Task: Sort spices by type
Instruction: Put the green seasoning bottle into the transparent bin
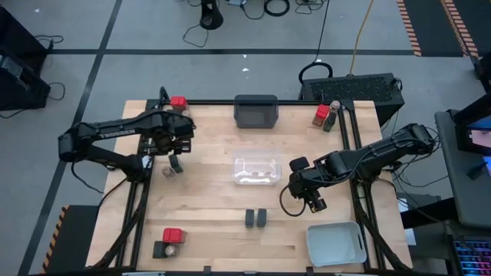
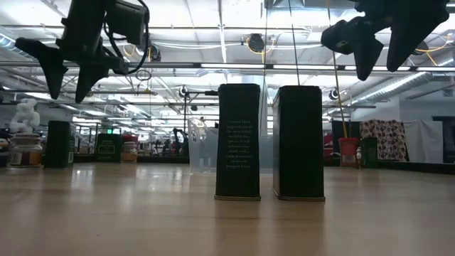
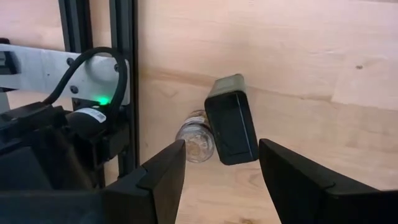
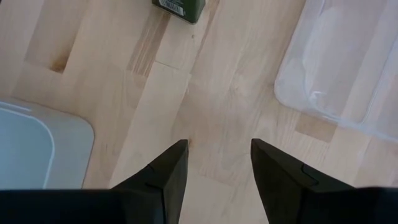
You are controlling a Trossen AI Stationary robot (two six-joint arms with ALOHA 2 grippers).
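Observation:
A black boxy spice (image 3: 231,119) stands on the table's left part with a round clear jar (image 3: 196,140) right beside it. My left gripper (image 3: 222,163) hangs open above the two, pointing down, one finger on either side and touching neither. Two more black boxes (image 1: 256,218) stand side by side near the front middle, showing tall in the low view (image 2: 269,142). My right gripper (image 4: 219,144) hangs open over bare wood on the table's right, between the clear tray and the pale grey tray. Red-topped spices stand at the far left (image 1: 179,102), far right (image 1: 322,115) and near left (image 1: 173,235).
A dark grey tray (image 1: 255,112) sits at the far middle, a clear tray (image 1: 255,170) in the centre and a pale grey tray (image 1: 335,244) at the near right corner. Black frame rails (image 3: 124,81) run along the table's left and right sides.

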